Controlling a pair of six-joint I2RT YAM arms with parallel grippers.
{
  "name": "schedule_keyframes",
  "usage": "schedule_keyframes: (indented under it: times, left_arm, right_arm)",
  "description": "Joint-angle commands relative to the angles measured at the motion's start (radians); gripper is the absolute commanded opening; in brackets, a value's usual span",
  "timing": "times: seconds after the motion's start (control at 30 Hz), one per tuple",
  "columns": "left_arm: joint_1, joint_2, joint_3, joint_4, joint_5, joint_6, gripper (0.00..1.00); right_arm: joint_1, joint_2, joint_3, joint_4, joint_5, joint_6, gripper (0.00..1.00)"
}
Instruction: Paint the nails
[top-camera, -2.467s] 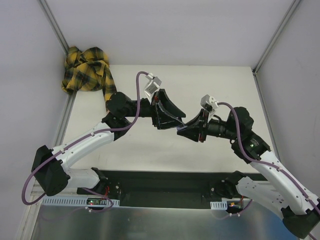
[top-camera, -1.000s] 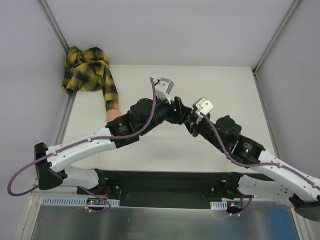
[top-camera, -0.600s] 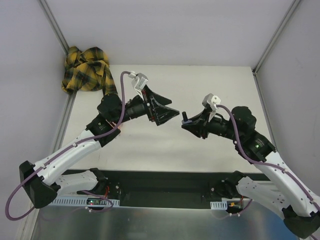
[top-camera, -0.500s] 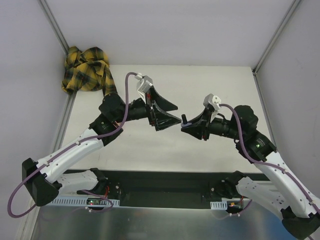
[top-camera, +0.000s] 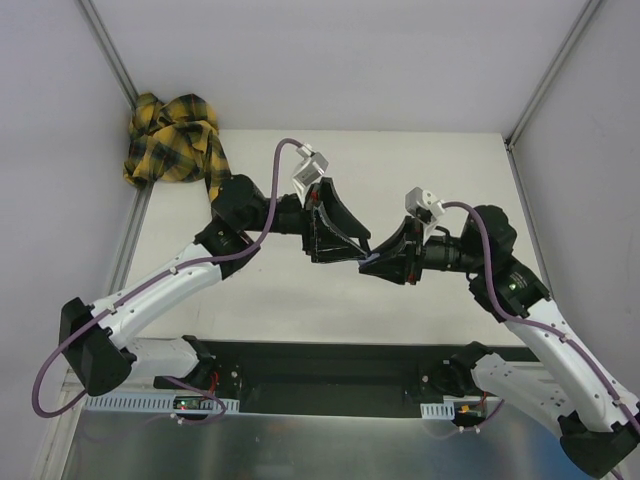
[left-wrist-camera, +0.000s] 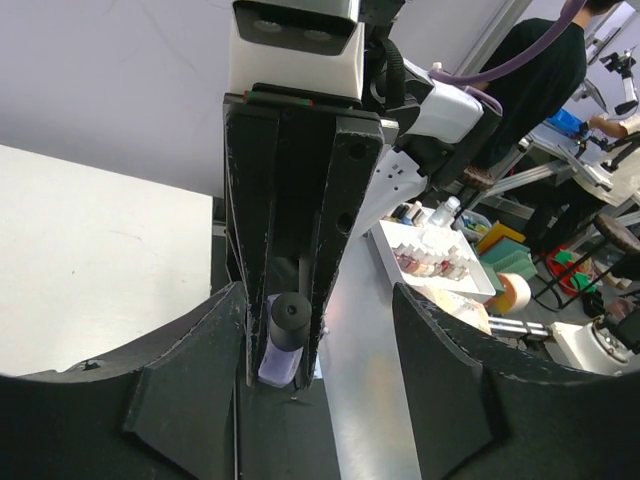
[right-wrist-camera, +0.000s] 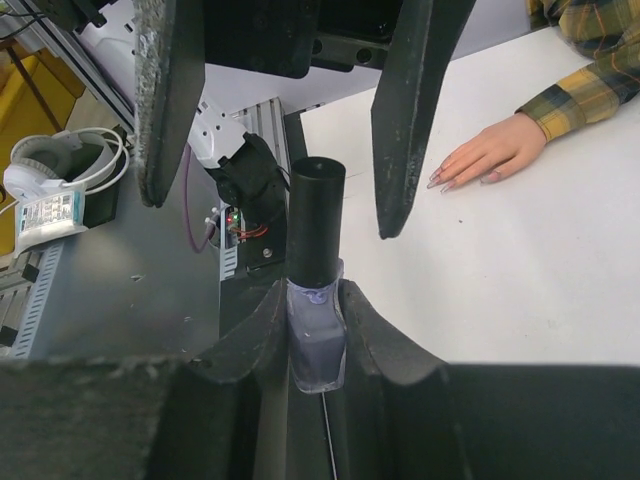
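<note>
Two arms meet tip to tip in the top view above the white surface (top-camera: 440, 180). The left end effector (top-camera: 352, 247) faces the right end effector (top-camera: 374, 262), and the two are almost touching. A plaid sleeve (top-camera: 175, 140) lies in the far-left corner, on the left arm's side, its cuff end hidden under that arm.

From the left wrist, the left fingers (left-wrist-camera: 190, 395) are spread wide and hold nothing. Straight ahead between them, the right end effector clamps a purple bottle (left-wrist-camera: 277, 362), its black cap (left-wrist-camera: 290, 312) pointing at the camera.

From the right wrist, the bottle stands upright in a narrow grip, the cap between the left pads but apart from both. The fake hand (right-wrist-camera: 490, 148) lies flat to the upper right, well apart from the bottle. Its nails (right-wrist-camera: 442, 180) point away from the sleeve.
</note>
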Motion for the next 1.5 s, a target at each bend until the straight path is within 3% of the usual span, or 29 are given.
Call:
schedule_keyframes:
  times: [0.0, 0.3, 0.37, 0.43, 0.47, 0.5, 0.53, 0.6, 0.63, 0.7, 0.73, 0.87, 1.07, 1.1, 1.13, 1.2, 1.23, 1.37, 1.47]
  left_arm:
    - [-0.002, 0.02, 0.06, 0.074, 0.069, -0.026, 0.57]
    - [0.0, 0.06, 0.109, -0.037, 0.096, 0.013, 0.4]
    - [0.0, 0.06, 0.119, -0.075, 0.086, 0.024, 0.25]
    - [-0.003, 0.06, 0.146, -0.192, 0.026, 0.072, 0.0]
    - [-0.005, 0.059, 0.161, -0.251, -0.015, 0.098, 0.0]
    - [-0.017, 0.054, 0.198, -0.337, -0.193, 0.154, 0.0]
    - [-0.035, 0.042, 0.217, -0.495, -0.323, 0.179, 0.0]
    - [-0.142, 0.034, 0.27, -0.631, -0.669, 0.196, 0.0]
    - [-0.181, 0.033, 0.28, -0.662, -0.953, 0.179, 0.0]
    - [-0.262, 0.042, 0.307, -0.678, -1.09, 0.159, 0.0]
    - [-0.278, 0.065, 0.324, -0.687, -1.184, 0.156, 0.0]
    - [-0.295, 0.131, 0.413, -0.73, -1.218, 0.109, 0.0]
    - [-0.295, 0.151, 0.441, -0.747, -1.195, 0.102, 0.0]
    - [-0.295, 0.145, 0.433, -0.747, -1.165, 0.119, 0.1]
    - [-0.293, 0.126, 0.43, -0.746, -1.143, 0.132, 0.32]
    - [-0.284, 0.106, 0.415, -0.735, -1.044, 0.193, 0.55]
    - [-0.276, 0.085, 0.412, -0.727, -1.005, 0.214, 0.74]
    - [-0.204, 0.004, 0.34, -0.657, -0.774, 0.256, 0.97]
    - [-0.076, -0.064, 0.249, -0.548, -0.539, 0.172, 0.96]
  right_arm:
    - [-0.012, 0.004, 0.044, 0.068, -0.05, 0.011, 0.0]
    - [-0.029, 0.006, 0.042, 0.068, -0.035, -0.003, 0.0]
    - [-0.033, 0.006, 0.042, 0.068, -0.027, -0.004, 0.0]
    - [-0.032, -0.001, 0.04, 0.06, 0.018, -0.01, 0.0]
    - [-0.035, -0.005, 0.04, 0.054, 0.061, -0.016, 0.0]
    - [-0.032, -0.013, 0.04, 0.034, 0.124, -0.023, 0.0]
    - [-0.015, -0.02, 0.044, 0.019, 0.29, -0.033, 0.0]
    - [0.067, -0.034, 0.054, -0.044, 0.574, -0.097, 0.0]
    - [0.212, -0.059, 0.047, -0.032, 0.916, -0.14, 0.0]
    - [0.353, -0.071, -0.004, 0.067, 1.262, -0.247, 0.0]
    - [0.435, -0.064, -0.013, 0.09, 1.316, -0.271, 0.0]
    - [0.464, -0.031, -0.016, 0.131, 1.327, -0.319, 0.0]
    - [0.398, -0.054, -0.045, 0.141, 1.108, -0.316, 0.0]
    - [0.378, -0.056, -0.039, 0.128, 1.026, -0.299, 0.0]
    - [0.332, -0.056, -0.032, 0.117, 0.976, -0.285, 0.0]
    - [0.287, -0.053, -0.016, 0.082, 0.862, -0.241, 0.0]
    - [0.251, -0.056, -0.015, 0.075, 0.814, -0.23, 0.0]
    - [0.149, -0.059, 0.001, 0.04, 0.611, -0.168, 0.0]
    - [0.063, -0.059, 0.008, 0.039, 0.395, -0.101, 0.01]
